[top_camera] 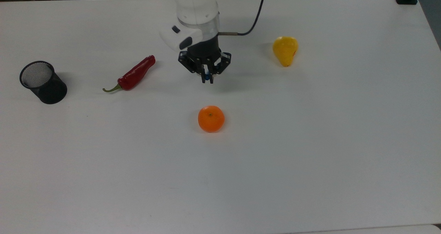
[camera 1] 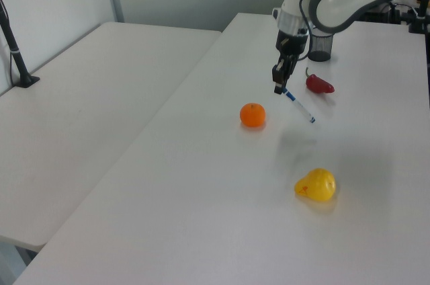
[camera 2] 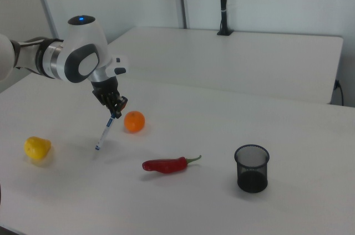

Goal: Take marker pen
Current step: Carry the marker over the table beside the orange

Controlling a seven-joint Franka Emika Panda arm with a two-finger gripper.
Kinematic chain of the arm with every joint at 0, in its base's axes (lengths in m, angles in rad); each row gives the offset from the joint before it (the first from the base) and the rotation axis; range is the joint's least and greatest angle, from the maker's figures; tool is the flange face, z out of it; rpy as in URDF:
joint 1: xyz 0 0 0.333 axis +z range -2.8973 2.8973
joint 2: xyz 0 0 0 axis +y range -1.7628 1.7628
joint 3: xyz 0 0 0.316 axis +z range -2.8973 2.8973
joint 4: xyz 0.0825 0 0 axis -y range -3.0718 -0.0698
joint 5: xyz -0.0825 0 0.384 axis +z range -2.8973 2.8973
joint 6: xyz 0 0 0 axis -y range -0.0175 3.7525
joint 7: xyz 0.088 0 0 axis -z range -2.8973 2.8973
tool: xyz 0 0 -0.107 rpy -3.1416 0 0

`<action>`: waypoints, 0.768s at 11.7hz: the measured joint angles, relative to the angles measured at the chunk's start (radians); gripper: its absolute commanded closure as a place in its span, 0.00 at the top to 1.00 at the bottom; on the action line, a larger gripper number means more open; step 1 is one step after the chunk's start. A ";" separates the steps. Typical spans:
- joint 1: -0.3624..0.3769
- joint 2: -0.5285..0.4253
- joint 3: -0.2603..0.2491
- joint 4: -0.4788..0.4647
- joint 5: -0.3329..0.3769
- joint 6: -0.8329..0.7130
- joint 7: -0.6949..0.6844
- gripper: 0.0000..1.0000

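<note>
Gripper (camera 1: 278, 89) pinching marker pen (camera 1: 297, 104) at blue cap | pen hangs slanted below fingers, clear of table (top_camera: 310, 158) | we judge take done; carry-off, if any, left.

The top view looks steeply down on the white counter (top_camera: 310, 165) from above its near long edge, with the arm entering at the upper middle of the frame. The left view stands off one short end, lower and further back, looking along the counter with the pear (camera 1: 316, 185) nearest and the mesh cup (camera 1: 321, 44) farthest. The right view looks from the opposite end, low and closer, so the mesh cup (camera 2: 252, 168) sits in the lower right foreground. All three views share the orange (top_camera: 211, 119), the chilli (top_camera: 134, 74) and the arm.
</note>
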 measured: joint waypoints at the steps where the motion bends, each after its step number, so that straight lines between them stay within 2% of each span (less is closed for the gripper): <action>1: 0.016 0.021 0.004 -0.002 0.000 0.023 0.020 0.00; 5: 0.039 0.086 0.035 -0.001 -0.016 0.105 0.054 0.00; 9: 0.039 0.102 0.051 -0.001 -0.027 0.152 0.054 0.00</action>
